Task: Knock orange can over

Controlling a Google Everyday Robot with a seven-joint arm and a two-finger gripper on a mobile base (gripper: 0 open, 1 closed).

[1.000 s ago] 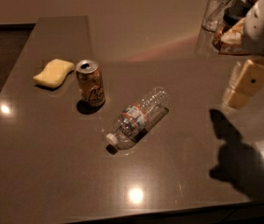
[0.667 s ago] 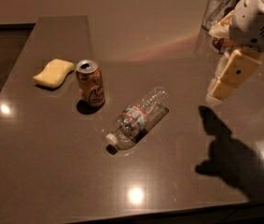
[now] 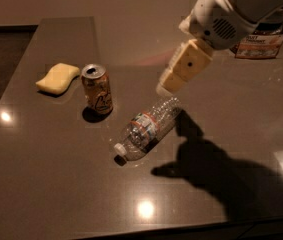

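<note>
The small orange-tan aluminium can point(image 3: 97, 89) stood upright on the dark table point(image 3: 56, 179). My cream gripper point(image 3: 165, 85) hung, apparently above the toppled clear plastic bottle point(image 3: 146, 129). Spread or closed, I couldn't tell.

Our arm point(image 3: 241, 6) comes in from the far right corner of the desk point(image 3: 56, 184), white wrist held high. Our tan gripper point(image 3: 164, 86) slants down and left from it and hangs over the middle of the desk, nearer the far edge
</note>
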